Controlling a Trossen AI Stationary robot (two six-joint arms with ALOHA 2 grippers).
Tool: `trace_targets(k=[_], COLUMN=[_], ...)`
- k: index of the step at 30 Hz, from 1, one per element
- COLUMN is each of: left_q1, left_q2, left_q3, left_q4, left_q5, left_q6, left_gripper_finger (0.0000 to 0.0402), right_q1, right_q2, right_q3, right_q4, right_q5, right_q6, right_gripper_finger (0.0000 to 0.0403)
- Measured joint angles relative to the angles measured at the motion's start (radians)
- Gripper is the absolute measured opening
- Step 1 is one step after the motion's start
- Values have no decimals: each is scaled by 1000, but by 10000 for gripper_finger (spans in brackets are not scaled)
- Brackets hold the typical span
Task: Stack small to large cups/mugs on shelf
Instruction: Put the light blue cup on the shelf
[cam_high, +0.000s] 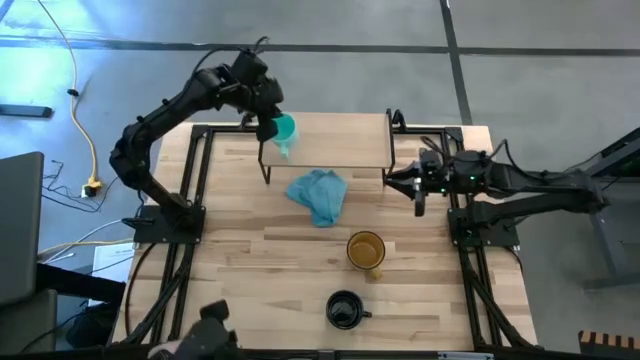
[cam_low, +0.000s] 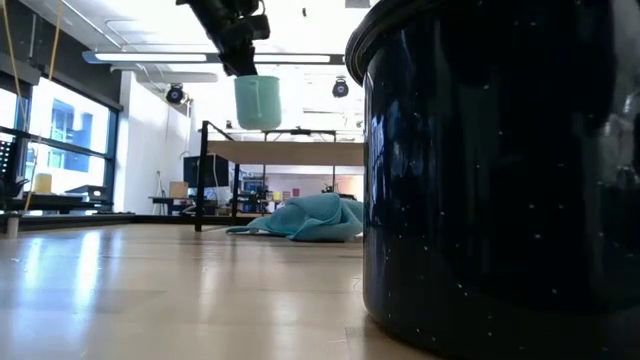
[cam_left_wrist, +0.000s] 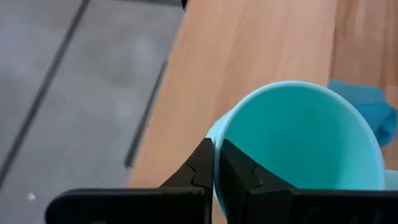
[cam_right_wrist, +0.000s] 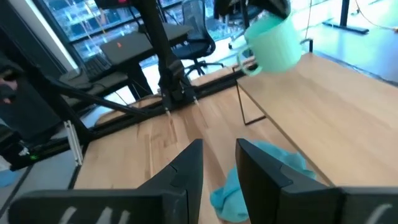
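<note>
High view: left gripper (cam_high: 268, 124) is over the shelf's (cam_high: 340, 140) left end, fingers pinched on the teal mug (cam_high: 284, 131) rim. Shelf stands along the desk's (cam_high: 250, 270) far edge, board bare apart from the mug above it. Cloth (cam_high: 319, 195) lies crumpled on the desk just in front of the shelf, near its middle. Amber mug (cam_high: 366, 249) sits right of desk centre; black mug (cam_high: 346, 310) is near the front edge, a bit left of the amber one, the two apart. Right gripper (cam_high: 416, 183) waits just off the shelf's right end, fingers a little apart, holding nothing

Low view: black mug (cam_low: 500, 170) fills the right side, v close to the lens. Teal mug (cam_low: 257, 102) hangs upright from the left gripper (cam_low: 238, 62), its base just above the shelf (cam_low: 290, 150) board near the left leg; can't tell if it touches. Cloth (cam_low: 310, 218) lies on the desk (cam_low: 150, 290) under the shelf line

Left wrist view: fingers (cam_left_wrist: 199, 171) nipped tight on the teal mug (cam_left_wrist: 298, 143) wall, one inside, one outside. Shelf (cam_left_wrist: 249, 56) board lies below, cloth (cam_left_wrist: 367, 106) beyond its edge

Right wrist view: right gripper (cam_right_wrist: 217, 165) fingers spread w/ a narrow gap, empty. Teal mug (cam_right_wrist: 273, 43) is tilted over the shelf (cam_right_wrist: 336, 106) far corner, handle towards the left of the picture. Cloth (cam_right_wrist: 249, 180) sits beside the shelf on the desk (cam_right_wrist: 161, 143)
</note>
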Motion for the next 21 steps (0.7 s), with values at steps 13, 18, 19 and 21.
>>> trace_targets(k=[13, 18, 19, 21], left_q1=[33, 34, 35, 35], left_q2=[171, 216, 219, 225], left_q3=[196, 254, 258, 259], left_q4=[-112, -165, -173, -180], left_q5=[43, 41, 41, 42], left_q6=[78, 82, 82, 80], left_gripper_finger=[0, 0, 0, 0], right_q1=[0, 0, 0, 0], right_q2=[166, 172, 170, 168], right_q3=[0, 0, 0, 0], right_q4=[126, 144, 142, 144], right_q5=[-5, -19, -19, -19], right_q6=[0, 9, 14, 18], right_gripper_finger=[84, 84, 84, 84])
